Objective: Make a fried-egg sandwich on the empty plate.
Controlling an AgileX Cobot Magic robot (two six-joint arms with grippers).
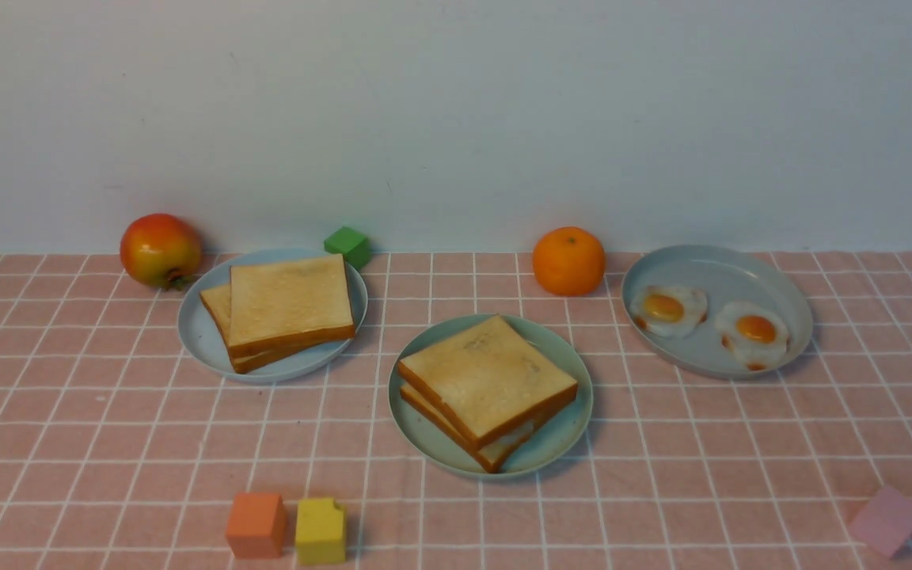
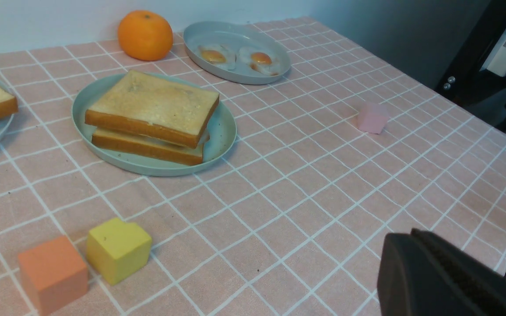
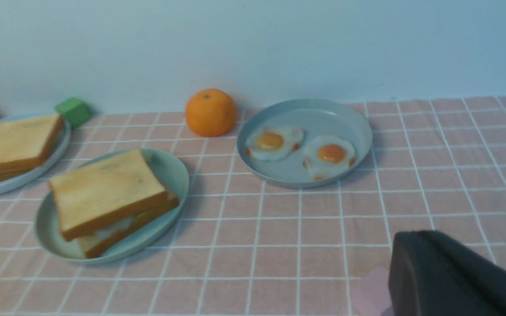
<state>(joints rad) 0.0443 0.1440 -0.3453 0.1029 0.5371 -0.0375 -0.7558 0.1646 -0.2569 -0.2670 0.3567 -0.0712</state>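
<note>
Inside the fried-egg sandwich (image 1: 488, 389) the egg is hidden but for a thin white edge between the slices. The left claw (image 2: 446, 281) and right claw (image 3: 455, 276) are each cut off at a wrist picture's corner, with fingertips in view. The pink block (image 3: 374, 292) is blurred, partly covered by the right claw.

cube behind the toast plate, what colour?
Green cube, at the far rim of the plate of plain toast. Clearest in the front view.

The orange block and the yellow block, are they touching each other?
Apart. The front view shows a thin strip of cloth between the orange block and the yellow block.
</note>
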